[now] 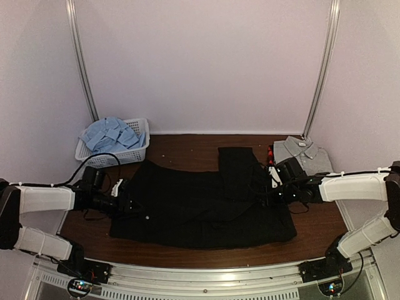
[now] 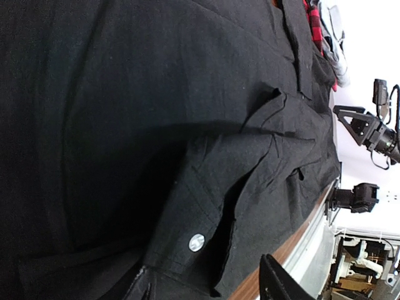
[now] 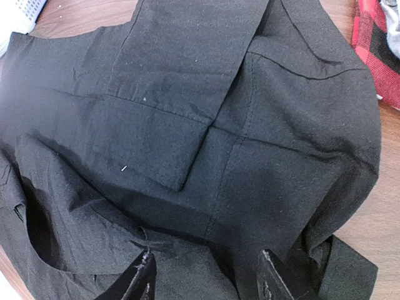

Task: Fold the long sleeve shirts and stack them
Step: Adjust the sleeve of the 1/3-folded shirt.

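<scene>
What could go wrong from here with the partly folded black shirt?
The right gripper, jaws open over layered folds of the black shirt, could pinch several layers and undo the fold. It also works close to the plaid shirt and grey shirt; a wide sweep might drag them.

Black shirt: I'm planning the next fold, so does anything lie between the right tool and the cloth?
Nothing visible does. The right tool hangs open directly over the black shirt, with only bare cloth beneath it. The red plaid shirt lies off to the side, out of the way.
</scene>
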{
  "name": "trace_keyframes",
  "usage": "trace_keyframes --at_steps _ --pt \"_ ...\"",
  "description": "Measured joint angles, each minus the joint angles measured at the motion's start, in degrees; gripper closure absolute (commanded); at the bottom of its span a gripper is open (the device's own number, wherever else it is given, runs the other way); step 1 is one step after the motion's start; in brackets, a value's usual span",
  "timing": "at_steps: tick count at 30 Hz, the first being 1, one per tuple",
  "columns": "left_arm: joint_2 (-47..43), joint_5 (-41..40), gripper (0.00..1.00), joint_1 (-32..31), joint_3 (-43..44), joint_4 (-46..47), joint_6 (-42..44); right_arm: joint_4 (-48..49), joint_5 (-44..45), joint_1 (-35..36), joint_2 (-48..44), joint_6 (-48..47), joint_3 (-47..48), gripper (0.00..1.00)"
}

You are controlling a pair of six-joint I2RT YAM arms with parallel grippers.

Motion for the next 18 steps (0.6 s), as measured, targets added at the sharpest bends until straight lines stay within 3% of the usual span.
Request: trace_keyframes --at_steps 7,18 --pt "2.6 -2.73 0.51 -1.29 -2.32 7.65 -1.88 0.22 -0.11 0.57 0.39 0.22 0.2 0.44" --pt "5.92 -6.14 0.81 -2.45 -3.54 14.88 -2.16 0.33 -0.15 1.36 0.5 0.42 0.42 0.44"
